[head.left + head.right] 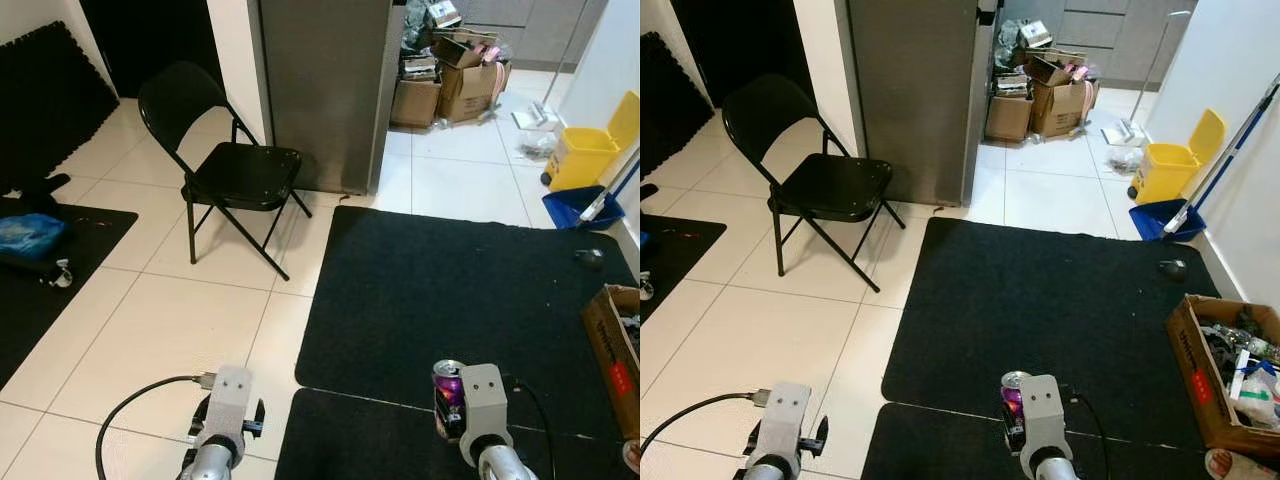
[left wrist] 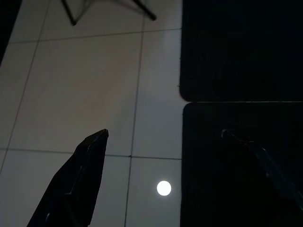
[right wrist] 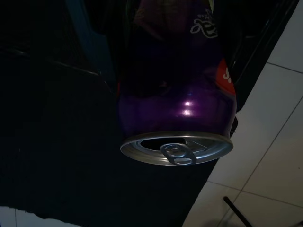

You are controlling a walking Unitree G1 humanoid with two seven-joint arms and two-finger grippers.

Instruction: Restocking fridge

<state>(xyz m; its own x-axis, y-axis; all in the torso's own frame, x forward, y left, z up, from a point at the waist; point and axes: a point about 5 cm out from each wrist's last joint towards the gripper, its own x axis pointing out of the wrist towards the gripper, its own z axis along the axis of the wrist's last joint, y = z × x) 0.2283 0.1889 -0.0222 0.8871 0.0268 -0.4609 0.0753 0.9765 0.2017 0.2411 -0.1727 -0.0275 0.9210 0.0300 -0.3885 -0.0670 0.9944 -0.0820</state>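
One can [image 1: 447,398], purple, pinched upright in right tool [image 3: 175,80], high over black mat [image 1: 450,290]. Left tool [image 2: 163,142] spread, empty, above tile floor [image 1: 160,320]. Fridge [image 1: 325,85] ahead, beside chair [image 1: 225,165].

Nothing rly readable here tbh. Purple can [image 3: 177,94] has a white squiggly logo + part of a white letter on a red patch, can't make it out. Cardboard box [image 1: 1196,375] has red print, too small.
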